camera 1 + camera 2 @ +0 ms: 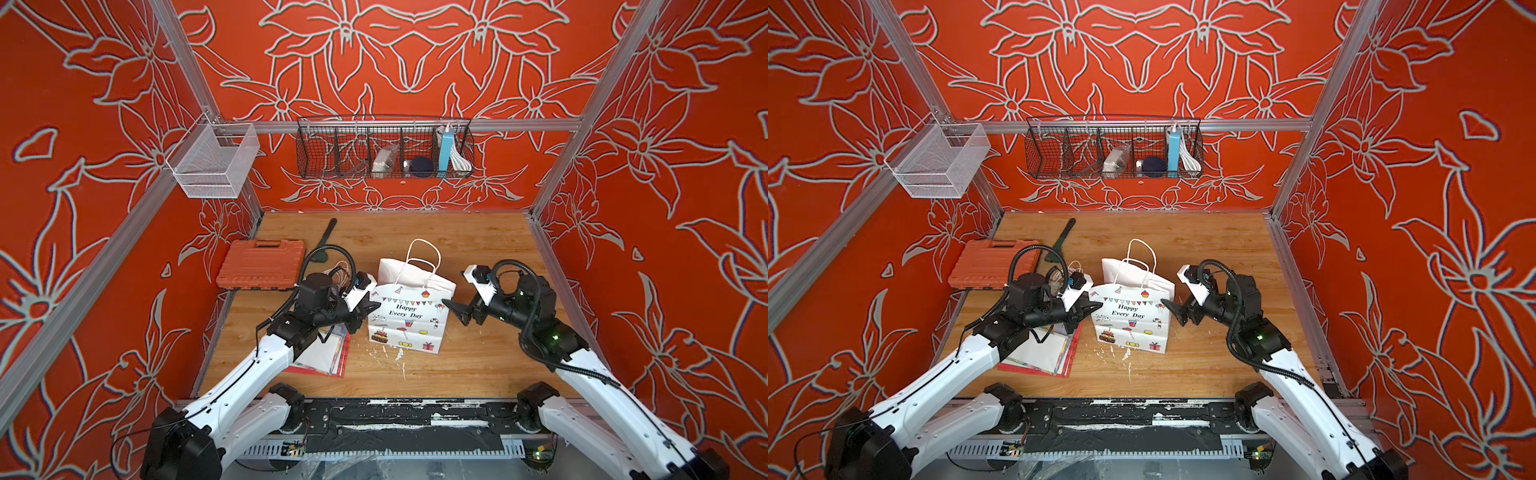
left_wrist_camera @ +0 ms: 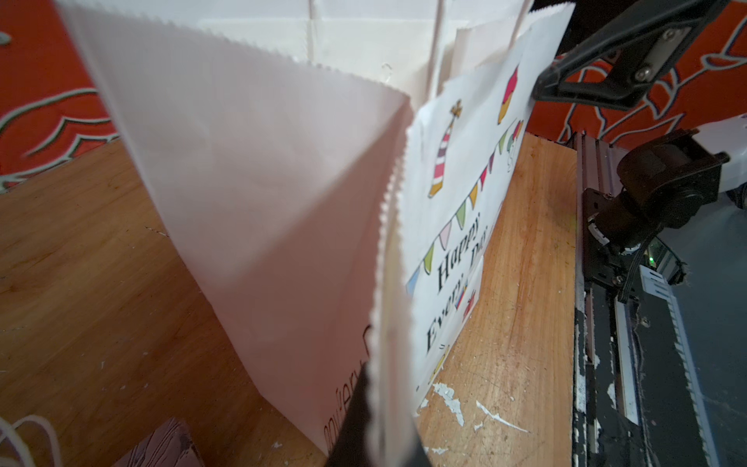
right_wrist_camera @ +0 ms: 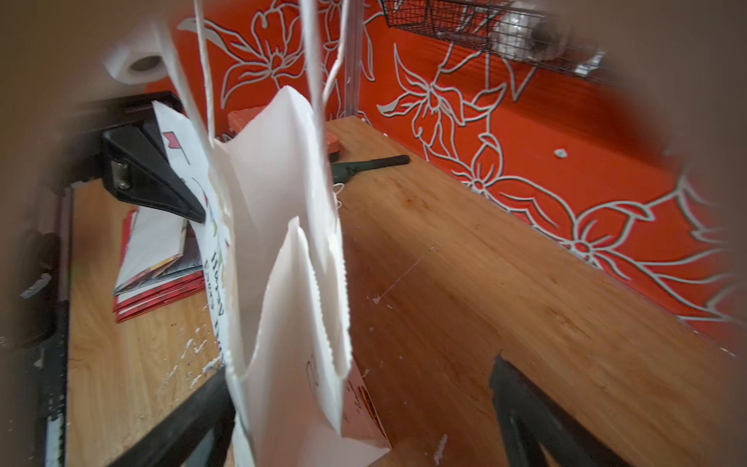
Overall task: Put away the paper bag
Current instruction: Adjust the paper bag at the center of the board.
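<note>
Paper bag (image 1: pixel 409 320) stands upright on bench (image 1: pixel 478 361). Left claw (image 1: pixel 376 306) is clenched on the bag's top edge. Right claw (image 1: pixel 454 311) is released, spread wide at the bag's opposite edge.

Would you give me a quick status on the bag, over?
Left gripper shut on bag edge. Right gripper open at bag's other edge. Bag upright on table. Booklets under left arm, apart from bag.

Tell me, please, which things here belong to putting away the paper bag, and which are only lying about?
For the job:
paper bag, standing upright
left gripper, shut on its edge
right gripper, open at its other side

Lying about:
orange case
dark tool
stack of papers
white basket
black wire basket
(a basket may be the bag's place; I cannot tell)
</note>
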Controlling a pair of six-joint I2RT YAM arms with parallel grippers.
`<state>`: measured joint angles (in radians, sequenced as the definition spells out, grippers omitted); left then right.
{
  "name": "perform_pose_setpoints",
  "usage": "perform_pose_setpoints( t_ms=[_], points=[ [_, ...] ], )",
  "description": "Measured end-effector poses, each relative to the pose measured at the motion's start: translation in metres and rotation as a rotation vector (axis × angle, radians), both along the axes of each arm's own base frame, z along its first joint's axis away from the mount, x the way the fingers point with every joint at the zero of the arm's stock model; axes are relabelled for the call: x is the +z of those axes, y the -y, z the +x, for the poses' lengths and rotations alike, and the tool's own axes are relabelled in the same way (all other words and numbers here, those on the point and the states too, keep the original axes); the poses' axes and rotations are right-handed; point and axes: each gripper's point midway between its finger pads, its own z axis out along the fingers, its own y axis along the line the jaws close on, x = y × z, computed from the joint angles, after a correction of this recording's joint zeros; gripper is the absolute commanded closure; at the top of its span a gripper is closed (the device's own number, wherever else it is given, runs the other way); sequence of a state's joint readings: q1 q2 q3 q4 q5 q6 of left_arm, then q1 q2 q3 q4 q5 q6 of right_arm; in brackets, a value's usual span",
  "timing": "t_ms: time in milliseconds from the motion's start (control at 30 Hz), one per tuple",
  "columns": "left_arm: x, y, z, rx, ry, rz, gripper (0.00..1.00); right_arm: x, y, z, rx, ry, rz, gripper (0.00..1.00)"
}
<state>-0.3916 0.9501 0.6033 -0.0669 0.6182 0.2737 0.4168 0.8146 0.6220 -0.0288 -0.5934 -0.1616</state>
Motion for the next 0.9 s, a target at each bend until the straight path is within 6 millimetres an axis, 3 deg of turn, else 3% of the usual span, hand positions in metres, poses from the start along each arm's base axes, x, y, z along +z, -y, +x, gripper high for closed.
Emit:
perform_pose_setpoints(
  t_ms=[267,433,633,800,900],
  points=[
    [0.004,0.001,0.002,0.017,-0.017,-0.029,0.85,-0.003,-0.03,-0.008,0.199,-0.095,0.061,0.31],
    [0.009,0.001,0.006,0.052,-0.044,-0.069,0.85,0.0,-0.041,-0.013,0.252,-0.099,0.086,0.41],
    [0.007,0.0,0.011,0.087,-0.076,-0.081,0.85,0.007,-0.047,-0.015,0.277,-0.073,0.107,0.56],
    [0.006,0.0,0.013,0.102,-0.097,-0.096,0.85,0.006,-0.049,-0.011,0.277,-0.07,0.11,0.64],
    [0.008,0.001,0.014,0.107,-0.101,-0.105,0.84,0.002,-0.05,-0.009,0.273,-0.082,0.107,0.75]
  ],
)
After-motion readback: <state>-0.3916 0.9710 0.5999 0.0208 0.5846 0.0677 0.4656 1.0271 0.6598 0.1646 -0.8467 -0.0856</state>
